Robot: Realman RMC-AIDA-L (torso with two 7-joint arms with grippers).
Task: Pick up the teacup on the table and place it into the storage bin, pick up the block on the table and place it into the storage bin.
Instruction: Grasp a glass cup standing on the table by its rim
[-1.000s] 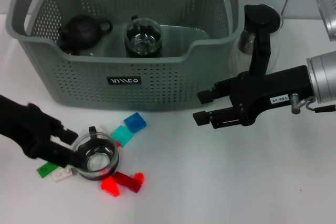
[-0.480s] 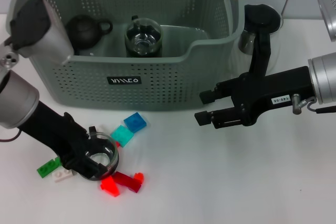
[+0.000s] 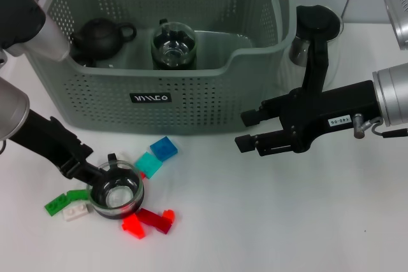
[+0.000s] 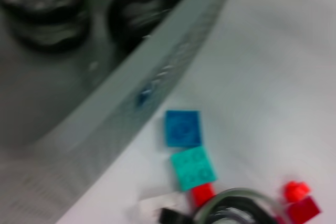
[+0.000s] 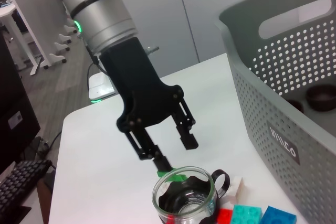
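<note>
left gripper (image 3: 89,179): its jaws are seen parted, not clamped; in the right wrist view one finger (image 5: 186,136) hangs clear of the glass and the other (image 5: 157,159) reaches down to the rim. the black fingers are set at the left rim of the teacup, low over the table.
teacup (image 3: 115,190): a small clear glass cup with a dark base and a black loop handle — it stands upright on the white table (image 3: 268,221), in front of the storage bin and outside it, ringed by loose blocks.
blocks: a blue block (image 3: 164,148) and a teal block (image 3: 148,164) lie just behind the cup toward the bin; a green block (image 3: 58,204) and a white block (image 3: 76,211) lie on its left, next to the gripper; a bright red block (image 3: 133,226) and a dark red block (image 3: 157,220) lie in front of it. all are flat on the table.
storage bin (image 3: 159,103): a large grey perforated basket with orange handle clips and a small black label on its front wall, set at the back of the table. a black teapot (image 3: 102,36) and a glass vessel (image 3: 173,46) are seen inside it.
right gripper (image 3: 248,130): held in the air to the right of the bin's front corner, well apart from the cup, jaws parted with nothing between them.
beside the bin: a glass pot with a black lid (image 3: 319,33) stands at the bin's right end — partly hidden by the right arm.
</note>
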